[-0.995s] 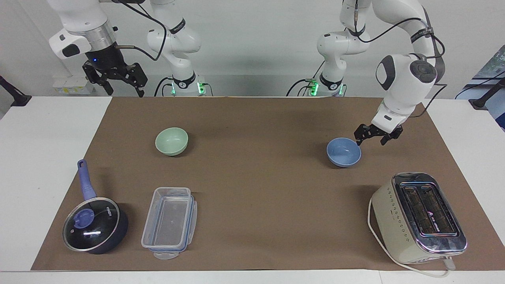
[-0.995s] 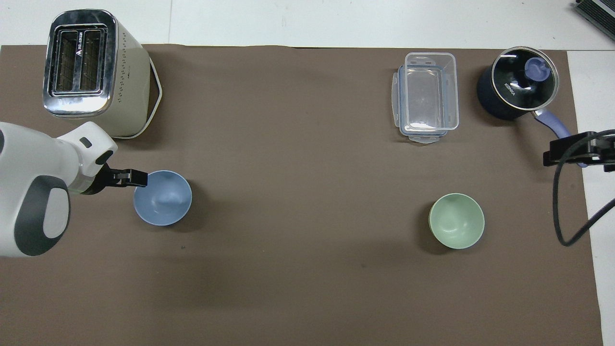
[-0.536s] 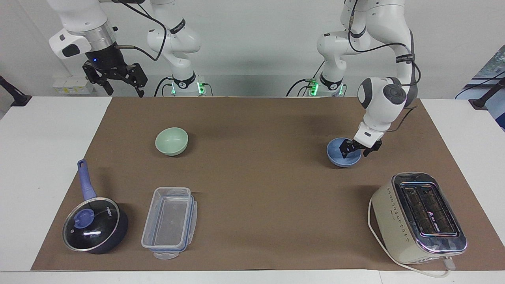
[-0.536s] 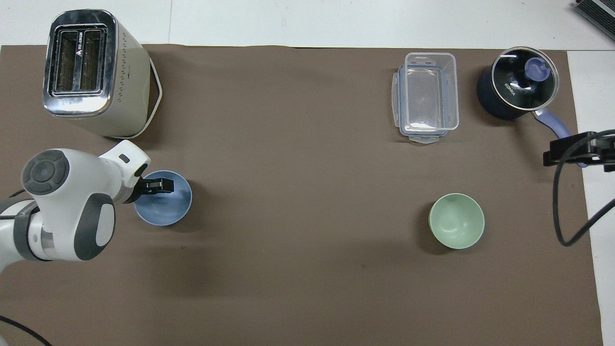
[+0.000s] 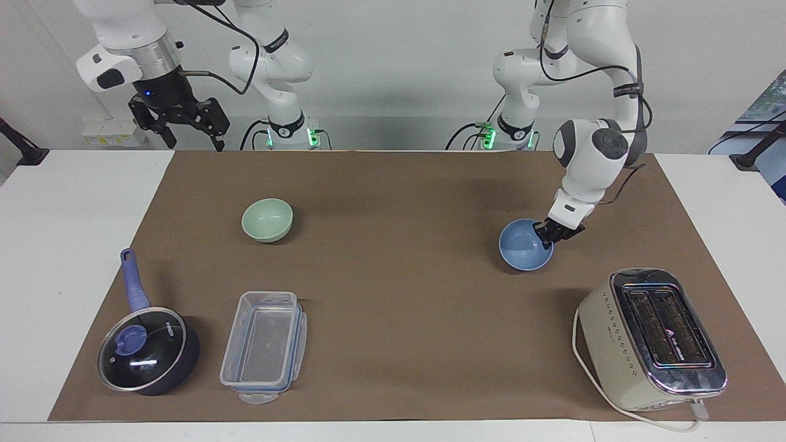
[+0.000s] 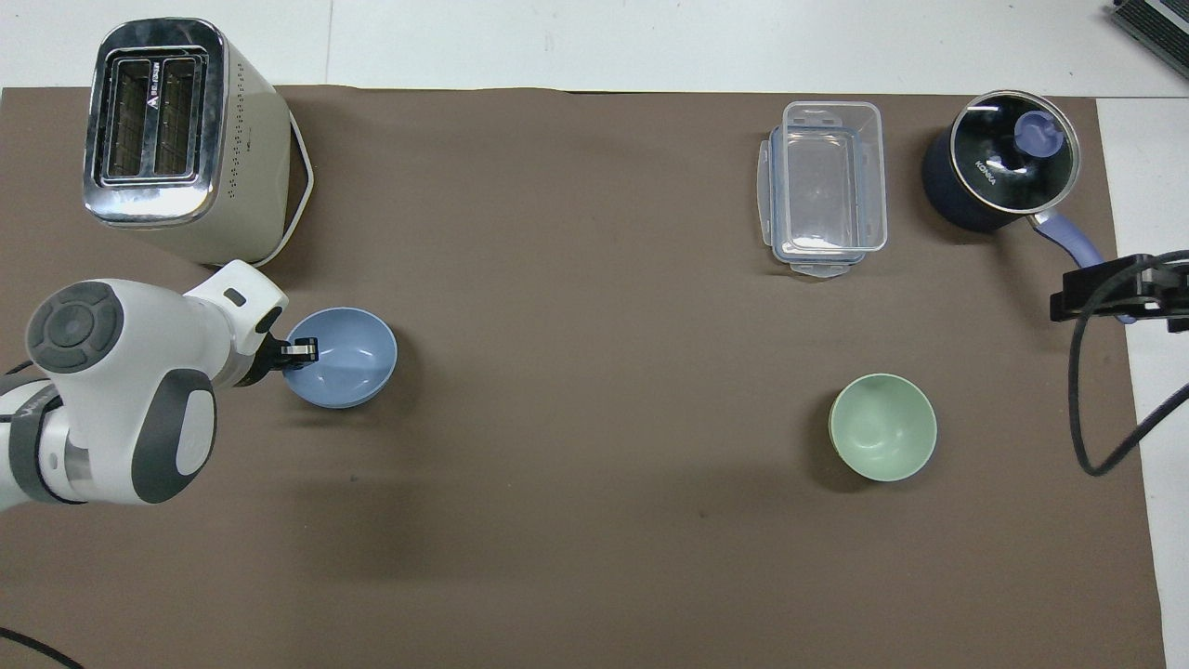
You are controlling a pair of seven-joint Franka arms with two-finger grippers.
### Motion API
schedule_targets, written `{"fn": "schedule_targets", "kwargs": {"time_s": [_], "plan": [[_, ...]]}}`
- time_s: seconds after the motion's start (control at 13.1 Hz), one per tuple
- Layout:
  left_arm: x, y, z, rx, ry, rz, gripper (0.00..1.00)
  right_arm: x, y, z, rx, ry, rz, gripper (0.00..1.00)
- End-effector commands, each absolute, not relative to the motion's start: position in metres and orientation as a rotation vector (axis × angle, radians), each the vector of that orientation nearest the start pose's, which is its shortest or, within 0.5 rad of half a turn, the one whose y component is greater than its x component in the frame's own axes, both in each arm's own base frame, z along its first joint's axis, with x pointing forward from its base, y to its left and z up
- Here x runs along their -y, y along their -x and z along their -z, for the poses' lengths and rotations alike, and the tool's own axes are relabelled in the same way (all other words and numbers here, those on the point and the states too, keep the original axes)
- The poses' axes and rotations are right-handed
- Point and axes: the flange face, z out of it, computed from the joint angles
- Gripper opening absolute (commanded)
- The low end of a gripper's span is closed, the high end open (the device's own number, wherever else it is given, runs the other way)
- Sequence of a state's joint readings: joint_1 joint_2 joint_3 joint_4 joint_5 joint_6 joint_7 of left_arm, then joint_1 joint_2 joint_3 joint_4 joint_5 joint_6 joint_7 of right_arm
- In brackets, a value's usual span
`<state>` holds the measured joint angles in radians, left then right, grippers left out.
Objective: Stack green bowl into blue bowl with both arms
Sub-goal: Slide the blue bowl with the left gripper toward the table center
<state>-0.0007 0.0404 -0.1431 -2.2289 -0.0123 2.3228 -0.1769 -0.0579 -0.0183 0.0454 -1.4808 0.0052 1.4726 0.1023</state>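
The blue bowl (image 5: pixel 519 247) (image 6: pixel 348 362) is at the left arm's end of the brown mat, tipped so its opening faces the mat's middle. My left gripper (image 5: pixel 548 236) (image 6: pixel 299 351) is shut on its rim, on the side toward the left arm's base. The green bowl (image 5: pixel 267 220) (image 6: pixel 882 427) stands upright on the mat toward the right arm's end, untouched. My right gripper (image 5: pixel 179 126) waits open, raised high over the table, well apart from the green bowl. In the overhead view only its black tip (image 6: pixel 1110 295) shows.
A cream toaster (image 5: pixel 654 337) (image 6: pixel 176 139) with its cord stands farther from the robots than the blue bowl. A clear lidless container (image 5: pixel 264 347) (image 6: pixel 827 186) and a dark lidded pot (image 5: pixel 147 356) (image 6: pixel 999 163) with a blue handle lie farther out than the green bowl.
My left gripper came down onto the blue bowl's rim and shut on it. The bowl has tipped and shifted a little toward the mat's middle. The right arm has not moved.
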Motion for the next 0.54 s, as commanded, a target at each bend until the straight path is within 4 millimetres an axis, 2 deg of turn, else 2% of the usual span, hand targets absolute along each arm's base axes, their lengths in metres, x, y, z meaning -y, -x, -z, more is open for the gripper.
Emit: {"fn": "schedule_targets", "kwargs": {"time_s": [0.0,0.31,0.46], "plan": [[0.108,-0.517,-0.387,0.075,3.149,0.059,0.0,0.007,-0.533,-0.669,-0.198,3.126,0.009,1.0],[0.182,-0.496,-0.392,0.086,3.16,0.078,0.0,0.007,-0.533,-0.669,-0.198,3.126,0.009,1.0],[0.22,-0.479,-0.393,0.07,3.188,0.072,0.0,0.007,-0.533,-0.669,-0.198,3.126,0.009,1.0]]}}
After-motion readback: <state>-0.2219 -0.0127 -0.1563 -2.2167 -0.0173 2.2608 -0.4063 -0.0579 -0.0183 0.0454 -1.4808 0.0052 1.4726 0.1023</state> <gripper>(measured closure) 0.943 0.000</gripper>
